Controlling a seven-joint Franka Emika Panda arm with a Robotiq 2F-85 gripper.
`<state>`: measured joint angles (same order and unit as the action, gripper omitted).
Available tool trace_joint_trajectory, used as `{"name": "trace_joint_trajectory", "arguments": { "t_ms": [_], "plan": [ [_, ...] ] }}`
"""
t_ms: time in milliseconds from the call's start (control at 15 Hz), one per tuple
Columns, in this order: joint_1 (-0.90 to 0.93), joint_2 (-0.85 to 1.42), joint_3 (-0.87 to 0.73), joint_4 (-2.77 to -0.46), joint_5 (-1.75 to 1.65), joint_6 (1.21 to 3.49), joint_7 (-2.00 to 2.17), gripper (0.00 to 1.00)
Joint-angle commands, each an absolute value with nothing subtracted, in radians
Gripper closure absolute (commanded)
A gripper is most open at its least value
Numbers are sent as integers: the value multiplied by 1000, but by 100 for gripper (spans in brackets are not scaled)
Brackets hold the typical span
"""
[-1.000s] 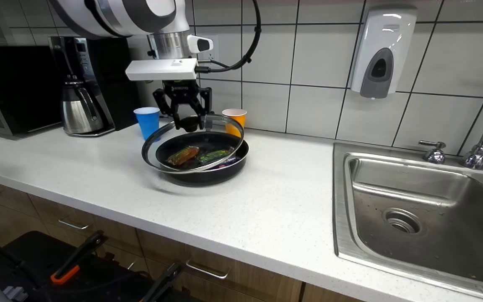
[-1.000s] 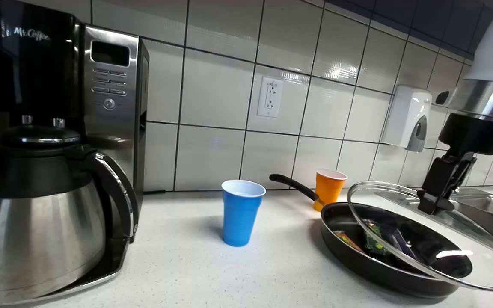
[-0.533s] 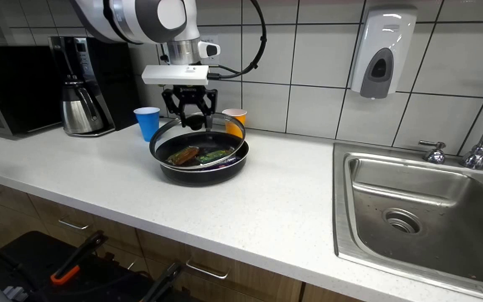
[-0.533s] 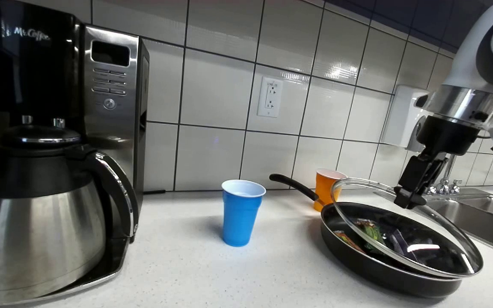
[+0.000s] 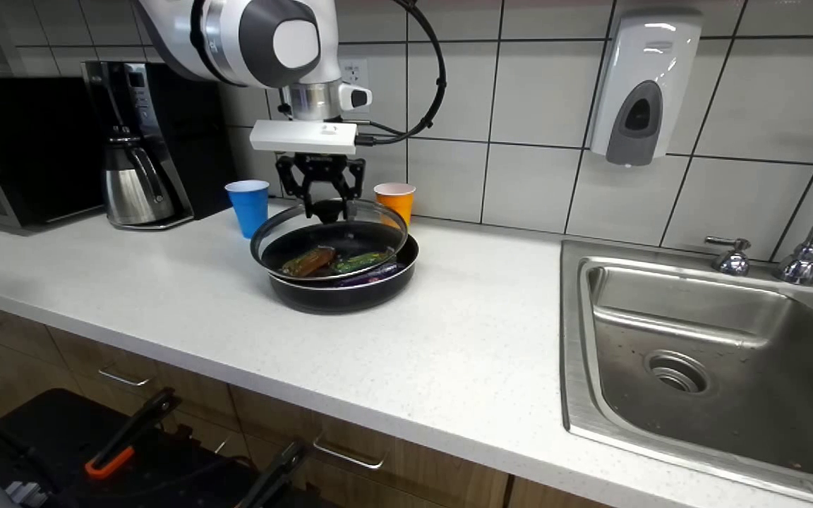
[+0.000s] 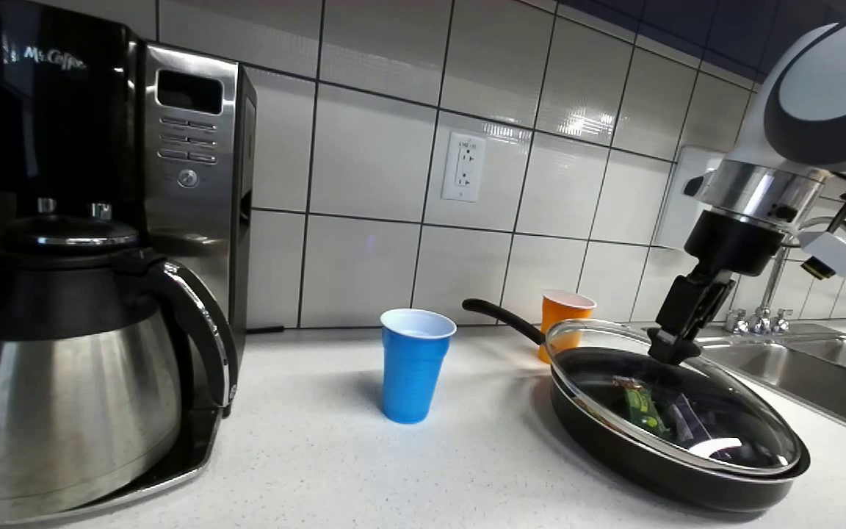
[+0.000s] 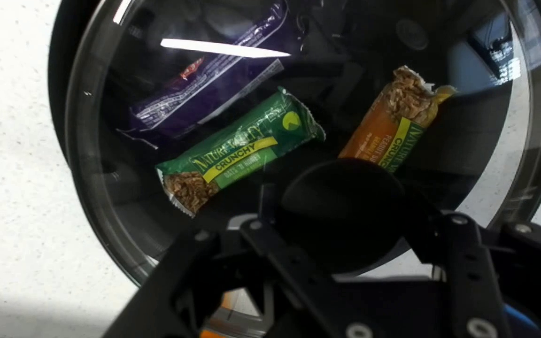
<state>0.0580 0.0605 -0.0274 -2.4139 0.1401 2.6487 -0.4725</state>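
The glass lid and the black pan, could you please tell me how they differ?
The glass lid is clear; the black pan is opaque. The lid's knob is held by the gripper, while the pan stands on the counter. The pan has a side handle; the lid none. Both are round.

Coffee maker [image 6: 181, 228]: reads "Mr. Coffee" on the upper housing; stands near the back edge of the countertop [image 6: 320, 470].
Orange wrapper [image 7: 388, 126]: reads "NATURE V", "CRUN" and "PEANUT"; remainder hidden; lies in the pan [image 6: 658, 466].
Purple wrapper [image 7: 204, 94]: fine white print, illegible; near the pan's rim.
Green wrapper [image 7: 242, 145]: reads "NATURE VALLEY CRUNCHY OATS 'N HONEY"; lies between these two.
Wall outlet [image 6: 463, 167]: marking along upper edge, too small to read.
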Motion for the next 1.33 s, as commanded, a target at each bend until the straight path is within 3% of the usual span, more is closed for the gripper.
{"name": "trace_joint_trajectory", "arguments": {
  "t_ms": [0,1267],
  "plan": [
    [29,51,2,-2391,149,2634,-504,61],
    [-14,56,-12,-2415,120,2634,-482,61]
  ]
}}
